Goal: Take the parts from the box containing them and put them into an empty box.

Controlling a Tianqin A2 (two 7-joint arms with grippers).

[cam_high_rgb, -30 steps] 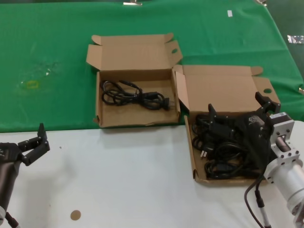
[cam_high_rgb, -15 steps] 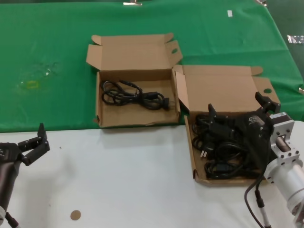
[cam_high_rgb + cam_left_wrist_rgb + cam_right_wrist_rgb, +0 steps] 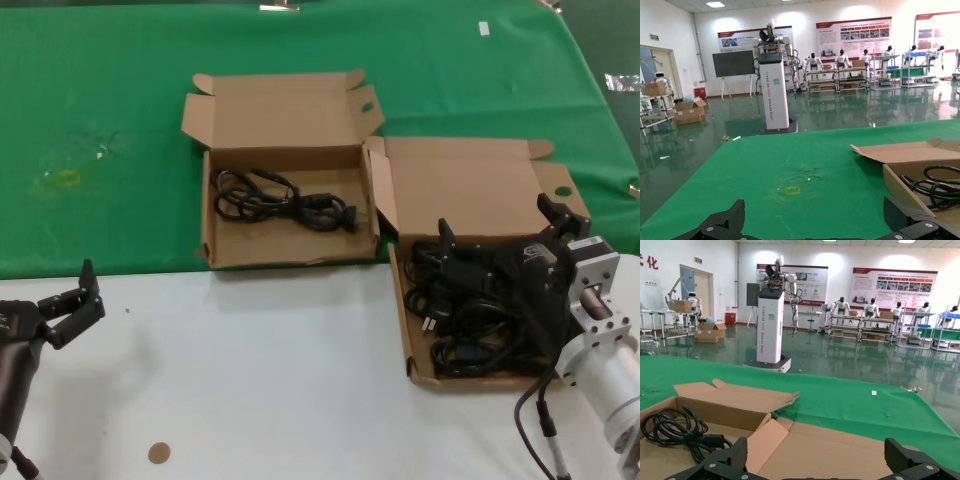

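The box containing the parts [image 3: 410, 330] lies at the near right, lid open, one ear [image 3: 379, 190] folded upright. A pile of black cables [image 3: 470, 310] fills it. My right gripper [image 3: 497, 218] hovers open over the pile, near the lid [image 3: 840, 450]; its fingers [image 3: 737, 452] hold nothing. The other box [image 3: 290, 255], both ears splayed, lies at the back centre and holds one coiled black cable [image 3: 285, 198], also in the right wrist view [image 3: 675, 430]. My left gripper [image 3: 72, 300] is open and empty at the near left, over the white table; its fingers [image 3: 732, 217] are spread wide.
A green cloth [image 3: 100, 100] covers the far half of the table, white surface [image 3: 250, 380] the near half. A small brown disc [image 3: 158, 453] lies near the front edge. A yellowish mark [image 3: 66, 178] sits on the cloth at the left.
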